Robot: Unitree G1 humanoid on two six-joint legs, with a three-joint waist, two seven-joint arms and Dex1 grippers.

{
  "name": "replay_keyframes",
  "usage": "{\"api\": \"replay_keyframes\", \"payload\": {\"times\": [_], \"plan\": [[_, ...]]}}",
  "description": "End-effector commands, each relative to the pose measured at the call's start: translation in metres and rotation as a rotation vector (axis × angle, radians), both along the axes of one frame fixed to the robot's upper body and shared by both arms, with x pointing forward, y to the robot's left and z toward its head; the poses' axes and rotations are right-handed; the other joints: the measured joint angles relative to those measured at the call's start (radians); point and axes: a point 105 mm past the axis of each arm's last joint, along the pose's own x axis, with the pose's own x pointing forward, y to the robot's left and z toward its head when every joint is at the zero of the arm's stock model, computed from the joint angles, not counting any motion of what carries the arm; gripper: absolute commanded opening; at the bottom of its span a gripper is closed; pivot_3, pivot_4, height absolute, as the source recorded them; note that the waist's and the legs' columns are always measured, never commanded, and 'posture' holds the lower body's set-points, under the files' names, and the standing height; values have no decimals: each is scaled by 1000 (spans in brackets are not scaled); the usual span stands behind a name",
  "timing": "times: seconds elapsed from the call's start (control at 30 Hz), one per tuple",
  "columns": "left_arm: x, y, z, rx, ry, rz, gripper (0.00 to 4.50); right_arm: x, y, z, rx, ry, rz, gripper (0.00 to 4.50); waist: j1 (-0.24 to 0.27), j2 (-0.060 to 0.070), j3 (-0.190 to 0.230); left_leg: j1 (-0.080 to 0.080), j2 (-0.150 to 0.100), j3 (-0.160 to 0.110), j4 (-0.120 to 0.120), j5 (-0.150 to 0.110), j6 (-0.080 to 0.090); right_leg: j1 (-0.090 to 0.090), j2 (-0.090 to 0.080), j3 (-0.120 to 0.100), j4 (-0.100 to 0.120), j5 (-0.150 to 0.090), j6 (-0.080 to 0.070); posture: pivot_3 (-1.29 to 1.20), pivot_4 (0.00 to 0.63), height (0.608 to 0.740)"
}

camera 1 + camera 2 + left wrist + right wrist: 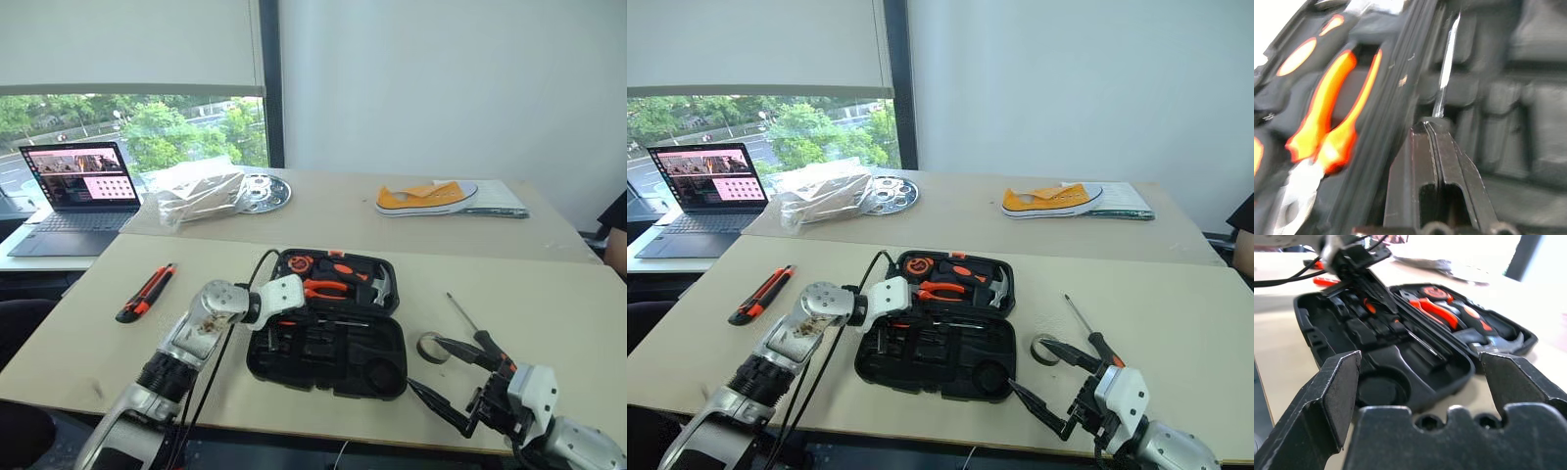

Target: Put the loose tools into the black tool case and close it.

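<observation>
Case (333, 357) open mid-table | left hand (1432, 128) inside | right hand (446, 377) beside, clear

One case (333, 357), two screwdrivers (460, 311), one knife (147, 293).

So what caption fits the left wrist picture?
Shut left gripper over a screwdriver in the black tool case.

I read the tool case (328, 357) as matt black moulded plastic with a ribbed, textured interior. The pliers (1327, 122) carry glossy orange grips and bright bare-metal jaws. The screwdriver shaft (1445, 68) looks like polished steel. My right gripper's fingers (1327, 396) show rough, scuffed black metal. The table (549, 313) appears smooth, pale and matt.
</observation>
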Motion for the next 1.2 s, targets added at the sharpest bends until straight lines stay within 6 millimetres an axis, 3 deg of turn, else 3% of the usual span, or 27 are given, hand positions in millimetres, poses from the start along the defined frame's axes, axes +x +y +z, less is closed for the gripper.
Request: {"api": "replay_keyframes", "payload": {"times": [0.03, 0.17, 0.33, 0.47, 0.6, 0.73, 0.9, 1.03, 1.2], "plan": [[-16, 45, 41, -212, -101, -26, 1174, -11, -30, 12, 15, -21, -144, 4500, -7, -1, 1, -1, 1, 0, 0, 0, 0, -1, 0, 0, 1, 0, 0, 0, 150, 740], [-26, 100, 39, -197, -47, 78, 2534, -28, -63, 4, -19, 17, -296, 4500, -18, 0, 1, 2, 3, -1, -2, -1, -5, -1, 0, 0, 2, -1, -2, 0, 150, 740], [-54, 146, 25, -155, 11, 144, 4408, -49, -97, -14, -39, 104, -457, 4500, -16, 1, 1, 2, 3, 0, -2, -2, -3, 0, -1, 0, 1, -3, 1, 0, 150, 740], [-82, 160, 17, -141, 83, 133, 4470, -45, -103, -15, -13, 158, -502, 4500, -17, 1, 2, 2, 3, 0, -2, -2, -3, -1, -8, 0, 2, -6, 6, 0, 150, 740], [-92, 158, 15, -156, 108, 140, 4470, -4, -100, 1, -35, 208, -449, 4500, -20, 3, 3, 2, 2, 0, -1, -3, -2, -1, -13, 1, 2, -3, -2, 0, 150, 740], [-92, 148, 18, -204, 103, 141, 4470, 31, -105, -4, -161, 343, -412, 4500, -20, 3, 3, 2, 2, 1, -2, -5, 4, -1, -12, 1, -1, -1, -4, 0, 150, 740], [-92, 132, 21, -231, 83, 114, 4470, 69, -110, -20, -197, 518, -429, 4500, -13, 3, 4, 0, 2, 0, -3, 0, -3, -2, -3, -2, -1, 3, -3, 0, 150, 740], [-91, 124, 27, -243, 54, 94, 4500, 79, -122, -29, -243, 595, -477, 3409, -14, 4, 3, -4, 2, 0, -3, 0, -3, -2, 2, -3, -7, 4, -3, 0, 150, 740], [-94, 116, 36, -264, 48, 63, 4500, 84, -135, -10, -215, 530, -525, 1739, -15, 4, 3, -7, 2, 1, -3, -2, 0, -3, 2, -5, -12, 6, 2, 0, 150, 740]]}}
